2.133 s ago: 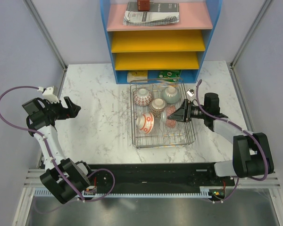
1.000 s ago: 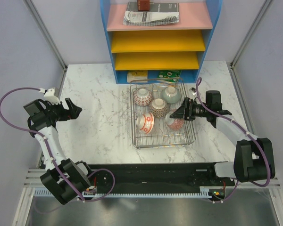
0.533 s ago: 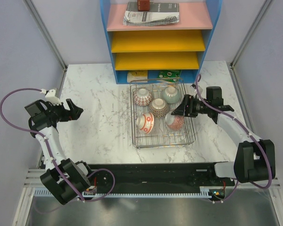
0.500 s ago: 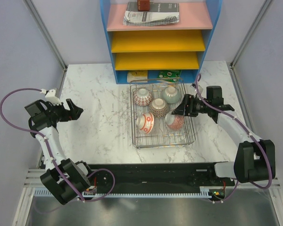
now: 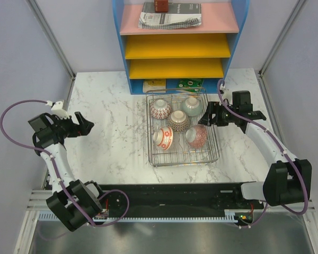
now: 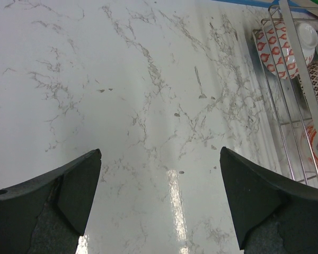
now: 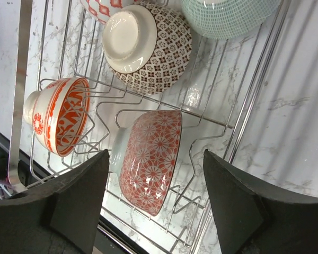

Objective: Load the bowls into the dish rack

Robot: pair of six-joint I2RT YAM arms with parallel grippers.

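The chrome wire dish rack (image 5: 183, 161) stands right of centre on the marble table, with several bowls in it. Pale green (image 5: 192, 106), grey-brown (image 5: 178, 120), white with red bands (image 5: 163, 137) and red-orange patterned (image 5: 196, 136) bowls show, and a white red-patterned one (image 5: 160, 108). My right gripper (image 5: 209, 115) hovers open over the rack's right edge. In the right wrist view the red-orange bowl (image 7: 153, 174) leans on the wires below the empty right gripper (image 7: 155, 156). My left gripper (image 5: 85, 123) is open over bare marble at the far left (image 6: 160, 153).
A blue-framed shelf unit (image 5: 175, 47) with yellow and pink trays stands at the back, right behind the rack. Small packets (image 5: 155, 85) lie under its lowest shelf. Bare marble (image 5: 114, 121) lies between the left gripper and the rack.
My right gripper has drawn back up and to the right, away from the red-orange bowl, which stays leaning in the rack. The left arm has barely shifted.
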